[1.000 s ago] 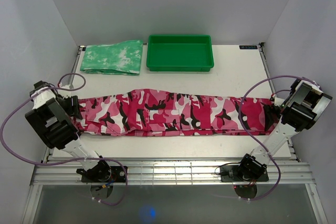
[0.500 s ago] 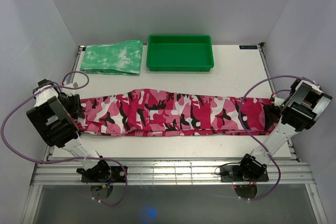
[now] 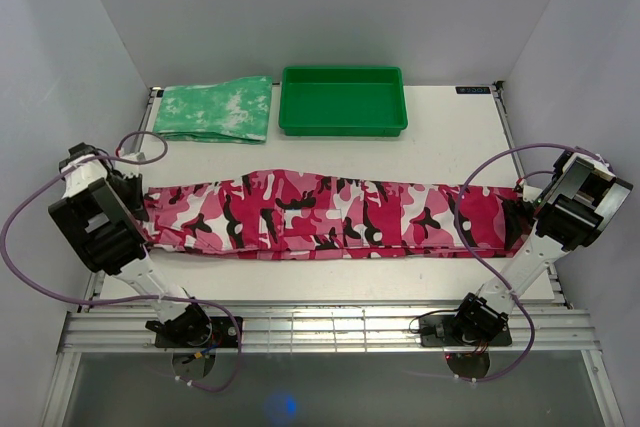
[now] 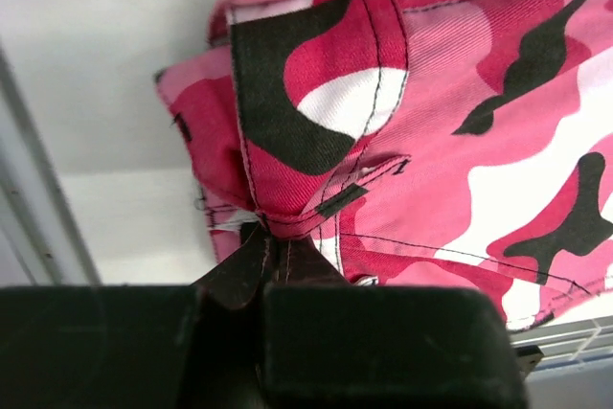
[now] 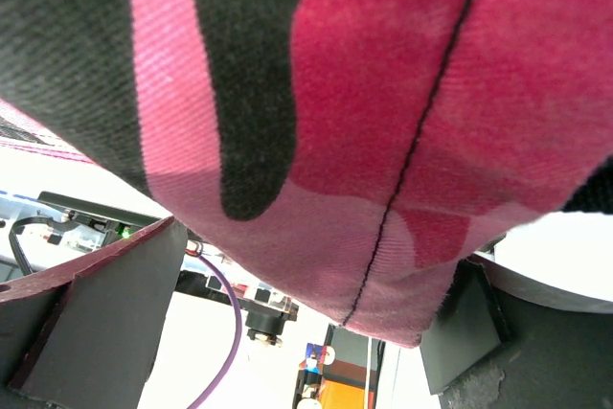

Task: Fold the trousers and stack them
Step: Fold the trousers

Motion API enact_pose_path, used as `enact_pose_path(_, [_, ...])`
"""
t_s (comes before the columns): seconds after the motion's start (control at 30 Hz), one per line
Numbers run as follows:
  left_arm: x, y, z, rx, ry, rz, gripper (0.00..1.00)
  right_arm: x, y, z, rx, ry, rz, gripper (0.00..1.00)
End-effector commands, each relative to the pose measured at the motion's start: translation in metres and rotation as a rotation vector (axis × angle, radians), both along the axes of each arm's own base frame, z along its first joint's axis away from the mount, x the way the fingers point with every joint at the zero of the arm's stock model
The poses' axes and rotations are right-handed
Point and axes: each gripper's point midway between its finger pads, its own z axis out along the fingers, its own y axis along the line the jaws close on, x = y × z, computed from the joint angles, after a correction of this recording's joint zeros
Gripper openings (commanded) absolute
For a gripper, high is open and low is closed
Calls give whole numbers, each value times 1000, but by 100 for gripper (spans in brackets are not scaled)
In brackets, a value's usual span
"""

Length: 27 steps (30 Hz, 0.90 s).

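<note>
The trousers (image 3: 330,215), in pink, white and black camouflage, lie stretched flat from left to right across the middle of the table. My left gripper (image 3: 140,203) sits at their left end. In the left wrist view it (image 4: 261,241) is shut on a bunched corner of the trousers (image 4: 431,93) at a seam. My right gripper (image 3: 522,217) is at their right end. In the right wrist view its jaws stand wide apart, with the hem of the trousers (image 5: 383,93) hanging loose between the fingers (image 5: 96,313).
A green tray (image 3: 343,131) stands at the back centre. A mottled green-and-white folded cloth (image 3: 215,110) lies to its left. Purple cables (image 3: 470,242) loop from both arms, one over the trousers' right end. A metal rail (image 3: 330,322) runs along the near edge. White walls close both sides.
My left gripper has closed onto the trousers' left end. The right arm has not moved.
</note>
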Motion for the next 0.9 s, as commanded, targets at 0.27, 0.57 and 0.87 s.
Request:
enact_pose_path(0.27, [21,41,16,138,-15,-57,0,36,-35,-19,-119,-142,17,96])
enact_pose_path(0.57, [4,54,-10,232,60,-111,0,36,-37,-15,-132,-146,19,95])
enact_pose_path(0.87, [14,71,-14,302,50,-147,0,35,-36,-14,-129,-148,18,95])
